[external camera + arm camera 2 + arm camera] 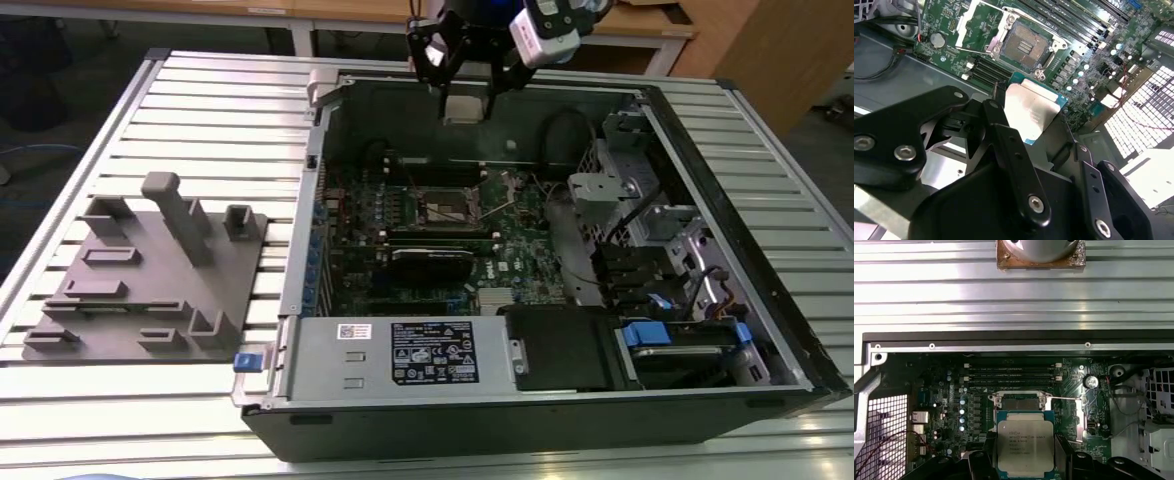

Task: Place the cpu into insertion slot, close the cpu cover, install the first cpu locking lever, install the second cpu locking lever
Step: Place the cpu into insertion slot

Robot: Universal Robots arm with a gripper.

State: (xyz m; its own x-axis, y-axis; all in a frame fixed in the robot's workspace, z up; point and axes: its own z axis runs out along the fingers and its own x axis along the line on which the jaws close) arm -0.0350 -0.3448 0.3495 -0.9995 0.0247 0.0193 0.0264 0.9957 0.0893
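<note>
The gripper [463,98], black and angular, has its fingers [979,462] pinching the cpu [463,108] by two opposite edges. In both wrist views the chip is a flat square: a brushed silver-grey metal lid on a thin green board that shows as a narrow border. It hangs in the air above the insertion slot [451,208], well apart from it and not seated.

The slot is a square socket with a dark, finely gridded centre [1025,46] and a silvery metal rim with round screw heads at its corners. The cpu cover [1000,31], a thin silvery frame plate with a large square cut-out, is swung open just beside the slot. A slim wire lever lies along the slot's edge. Near the slot run long narrow black memory slots [1011,372], and a round shiny coin cell [938,40] sits a little further out on the green board.

Around the slot rises the open computer case [304,230] of grey sheet metal. It lies on a ribbed aluminium bench [214,110]. A matte grey moulded fixture [147,280] with upright pegs lies outside the case, toward the exterior view's left of the slot.
</note>
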